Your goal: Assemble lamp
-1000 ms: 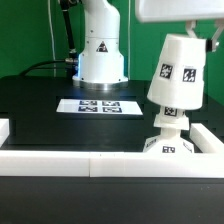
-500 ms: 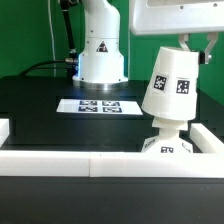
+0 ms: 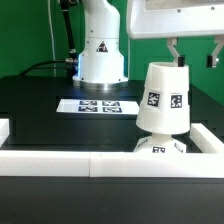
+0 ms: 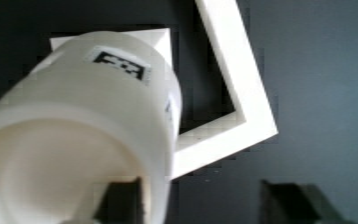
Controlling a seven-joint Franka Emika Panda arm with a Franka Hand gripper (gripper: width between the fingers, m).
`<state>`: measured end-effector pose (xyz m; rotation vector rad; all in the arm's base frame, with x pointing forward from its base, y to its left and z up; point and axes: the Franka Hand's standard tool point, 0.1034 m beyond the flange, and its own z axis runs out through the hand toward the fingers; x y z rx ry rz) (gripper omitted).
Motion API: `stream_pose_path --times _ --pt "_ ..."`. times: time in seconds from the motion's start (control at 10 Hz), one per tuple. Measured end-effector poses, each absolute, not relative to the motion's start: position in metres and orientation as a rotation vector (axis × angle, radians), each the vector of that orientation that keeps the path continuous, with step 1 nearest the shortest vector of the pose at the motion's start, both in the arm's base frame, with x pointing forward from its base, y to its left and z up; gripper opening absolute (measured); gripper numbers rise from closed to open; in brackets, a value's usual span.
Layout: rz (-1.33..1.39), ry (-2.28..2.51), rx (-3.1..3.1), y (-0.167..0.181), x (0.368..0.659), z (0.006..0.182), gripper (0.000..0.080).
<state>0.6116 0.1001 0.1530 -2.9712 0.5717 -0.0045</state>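
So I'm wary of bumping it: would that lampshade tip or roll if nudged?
The lampshade looks like stiff, hollow plastic, so probably light. It sits wide end down over the base, so it likely resists tipping. If knocked over, its round tapered wall would probably roll in a curve.

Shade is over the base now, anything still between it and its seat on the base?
Nothing visible does. In the exterior view the shade stands upright on the base, covering the bulb, with the white rail in front. Gripper fingers hang just above the shade's top; whether it is fully seated cannot be told.
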Motion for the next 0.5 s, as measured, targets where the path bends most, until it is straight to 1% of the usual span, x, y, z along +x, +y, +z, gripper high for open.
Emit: stream_pose_path --times 0.1,0.2,0.3,0.4,0.5 --pt "0.013 0.575 -2.972 0.098 0.610 0.154 0.0429" --pt "0.050 0.570 -2.982 0.096 0.608 0.156 0.0429" --pt "0.100 0.568 -3.002 0.093 0.606 0.161 0.0610" --pt "0.137 0.569 -3.040 0.091 0.604 0.168 0.0671" --pt "0.137 0.565 -3.057 0.092 0.604 0.171 0.0671"
